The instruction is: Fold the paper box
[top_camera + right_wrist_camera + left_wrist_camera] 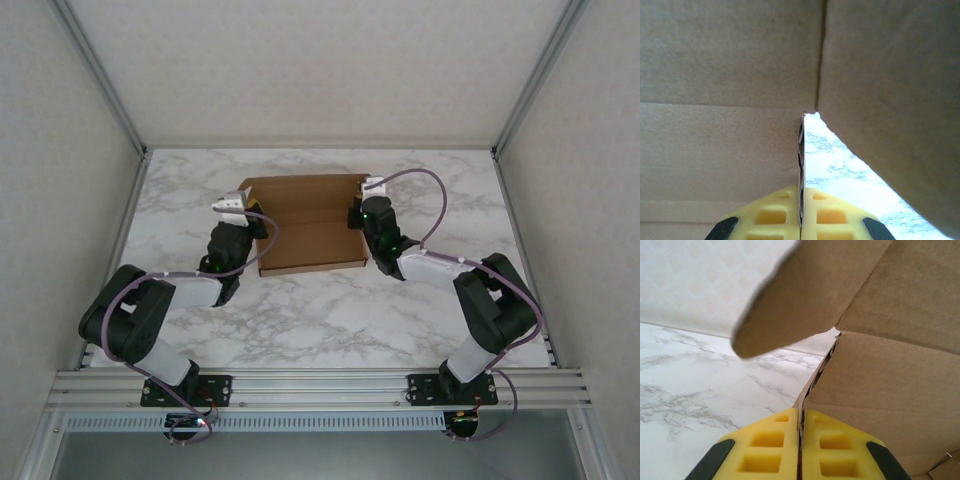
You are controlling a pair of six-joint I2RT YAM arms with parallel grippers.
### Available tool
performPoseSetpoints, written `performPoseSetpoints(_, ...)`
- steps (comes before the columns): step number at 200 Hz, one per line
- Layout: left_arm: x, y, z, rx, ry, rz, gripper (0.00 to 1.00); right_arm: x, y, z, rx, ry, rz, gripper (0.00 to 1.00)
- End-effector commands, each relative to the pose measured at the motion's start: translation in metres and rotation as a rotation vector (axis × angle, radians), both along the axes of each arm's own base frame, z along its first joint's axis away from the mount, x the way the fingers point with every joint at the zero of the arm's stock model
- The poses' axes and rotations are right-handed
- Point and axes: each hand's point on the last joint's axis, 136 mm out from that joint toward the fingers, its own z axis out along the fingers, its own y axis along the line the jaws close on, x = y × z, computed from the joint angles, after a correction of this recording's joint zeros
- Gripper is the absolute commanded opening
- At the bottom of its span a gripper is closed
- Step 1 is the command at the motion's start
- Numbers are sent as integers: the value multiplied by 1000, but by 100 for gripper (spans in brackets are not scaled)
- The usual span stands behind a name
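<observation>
The paper box (305, 230) lies partly folded near the middle of the marble tabletop (300, 320), somewhat toward the far side, with the two arms reaching in to it from either side. In the top view its near part is a lighter brown panel lying flat on the table, and a fold line separates that from a darker part behind it. The left gripper (248, 220) meets the box at its left edge and the right gripper (356, 214) meets it at its right edge, level with each other. From the left wrist, the left gripper (800, 414) has its yellow fingers (767, 440) pressed together on a thin, upright cardboard edge of the box (890, 390). A rounded flap (790, 305) hangs over the fingers, and the marble (690, 390) shows to the left. From the right wrist, the right gripper (801, 190) is likewise pinched closed on a side wall seen edge-on, its corrugated edge standing straight up between the yellow pads (772, 215). To the left of that wall is the brown inside of the box (720, 140). To its right a large flap (890, 100) slants down over a patch of tabletop (840, 170). Purple cables (420, 180) loop along both arms, and pale textured panels (300, 60) wall in the table.
</observation>
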Motion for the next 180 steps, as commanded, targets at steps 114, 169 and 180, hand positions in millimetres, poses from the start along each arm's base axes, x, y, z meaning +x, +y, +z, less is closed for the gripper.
performPoseSetpoints(114,-34,-21,-43,-34,55,7,14,-28,1,-31,58,27,35,0)
performPoseSetpoints(169,-47,-17,-66,-16,110,30,14,-40,-4,-49,61,62,41,0)
performPoseSetpoints(180,-49,-16,-71,-1,123,40,13,-43,-5,-54,64,71,40,0)
